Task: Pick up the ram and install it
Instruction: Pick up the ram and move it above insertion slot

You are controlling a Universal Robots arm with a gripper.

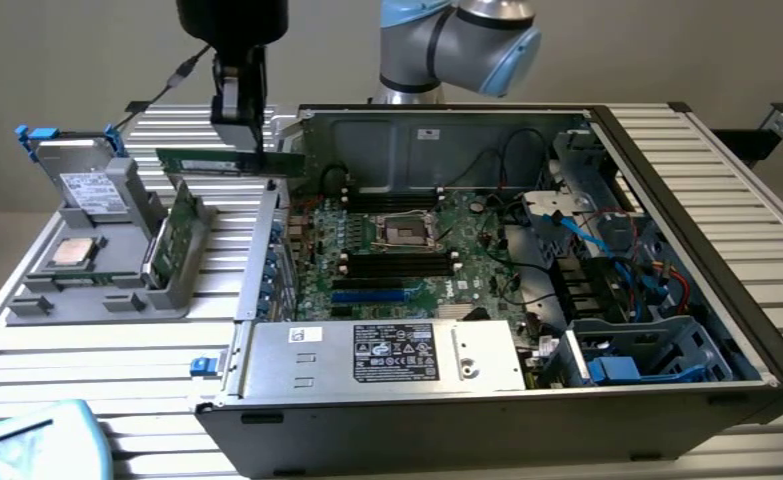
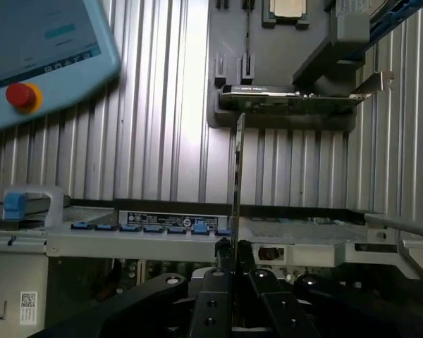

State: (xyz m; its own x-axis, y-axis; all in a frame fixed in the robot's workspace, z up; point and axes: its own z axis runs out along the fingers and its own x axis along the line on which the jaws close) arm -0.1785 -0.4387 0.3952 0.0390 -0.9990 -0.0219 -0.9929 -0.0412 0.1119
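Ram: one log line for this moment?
black gripper: shut on long thin green ram stick | ram: airborne, level, beside open metal computer case | install: not yet done

Item: long, thin green circuit-board ram stick with a pale patch along its face, details of chips too small to tell. State: lifted clear of every surface, clamped near its middle along the upper edge between the closed fingers of the black gripper; in the wrist view it appears edge-on as a narrow strip running straight out from between the fingers. Pose and place: long axis level, face upright, hanging above the gap beside the grey parts tray, with one end close to the side wall of the open computer case on the exterior view's left.
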